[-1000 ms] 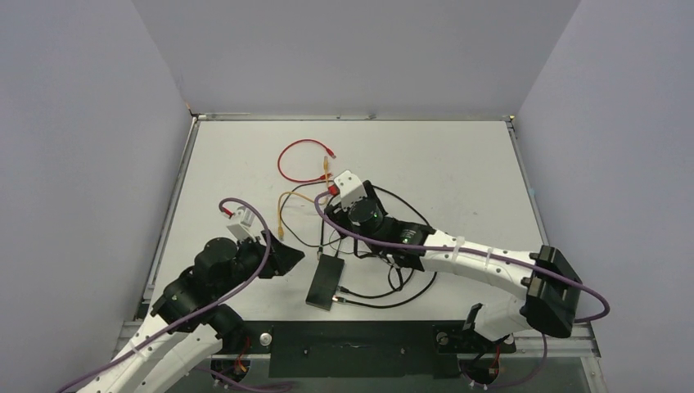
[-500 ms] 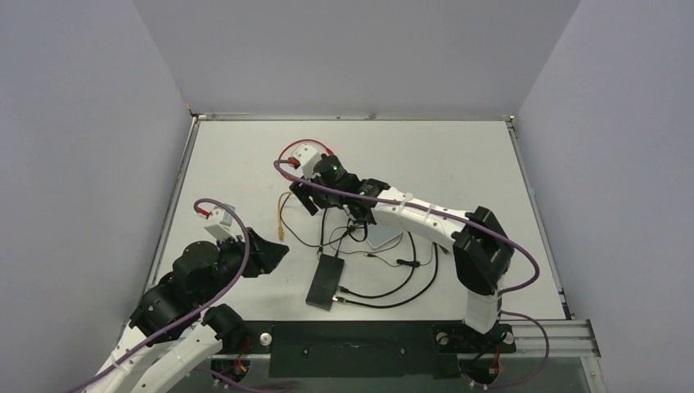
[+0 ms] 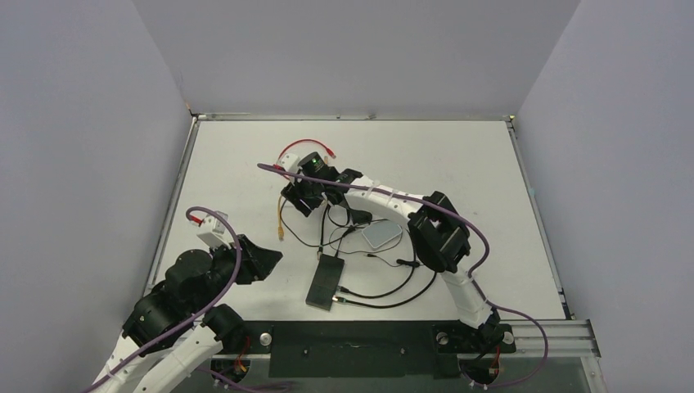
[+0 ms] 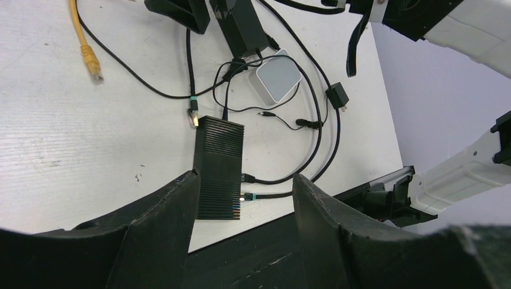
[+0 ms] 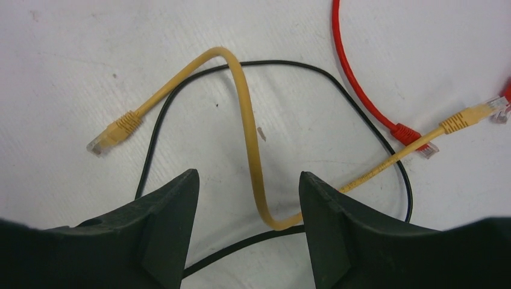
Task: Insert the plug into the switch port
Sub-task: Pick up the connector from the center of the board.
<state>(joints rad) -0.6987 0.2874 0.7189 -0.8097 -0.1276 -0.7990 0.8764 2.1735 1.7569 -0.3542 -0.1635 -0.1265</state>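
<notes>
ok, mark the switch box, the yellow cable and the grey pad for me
switch box (image 4: pixel 218 162), left wrist view, middle of its ribbed top.
yellow cable (image 5: pixel 247 132), right wrist view, middle of the cord.
grey pad (image 4: pixel 276 78), left wrist view, centre of its top.

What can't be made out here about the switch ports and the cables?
Switch ports: left wrist view shows that face edge-on; top view too small.
Red cable: cut off by the right wrist view's top edge.
Yellow cable: its low bend passes behind the right gripper's finger.
</notes>
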